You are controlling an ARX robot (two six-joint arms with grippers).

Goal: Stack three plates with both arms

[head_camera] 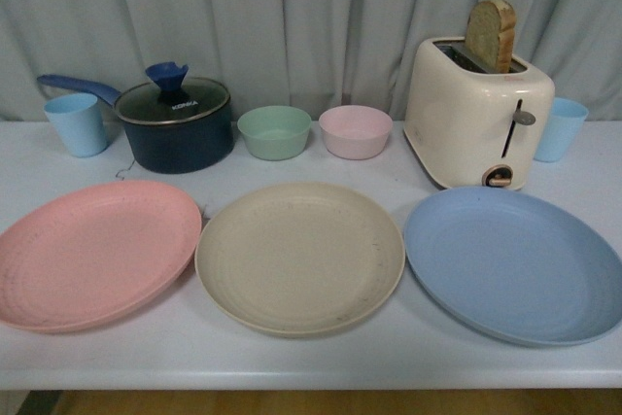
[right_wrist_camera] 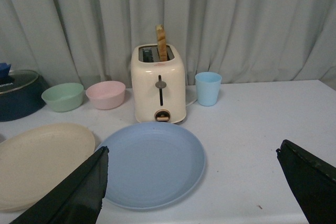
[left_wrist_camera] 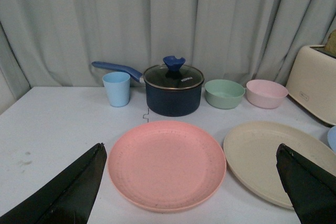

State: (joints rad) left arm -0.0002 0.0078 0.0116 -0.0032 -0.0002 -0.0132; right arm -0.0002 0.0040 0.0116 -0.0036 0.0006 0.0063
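Observation:
Three plates lie side by side along the table's front: the pink plate (head_camera: 92, 253) at left, the beige plate (head_camera: 299, 256) in the middle, the blue plate (head_camera: 515, 262) at right. Neither arm shows in the front view. In the left wrist view my left gripper (left_wrist_camera: 191, 153) is open and empty, above and in front of the pink plate (left_wrist_camera: 167, 163), with the beige plate (left_wrist_camera: 262, 153) beside it. In the right wrist view my right gripper (right_wrist_camera: 191, 153) is open and empty, above and in front of the blue plate (right_wrist_camera: 152, 163); the beige plate (right_wrist_camera: 42, 156) shows at the edge.
Along the back stand a light blue cup (head_camera: 76, 123), a dark blue lidded saucepan (head_camera: 175, 123), a green bowl (head_camera: 274, 131), a pink bowl (head_camera: 356, 130), a cream toaster (head_camera: 476, 114) with a bread slice (head_camera: 491, 34), and another blue cup (head_camera: 560, 128). A grey curtain hangs behind.

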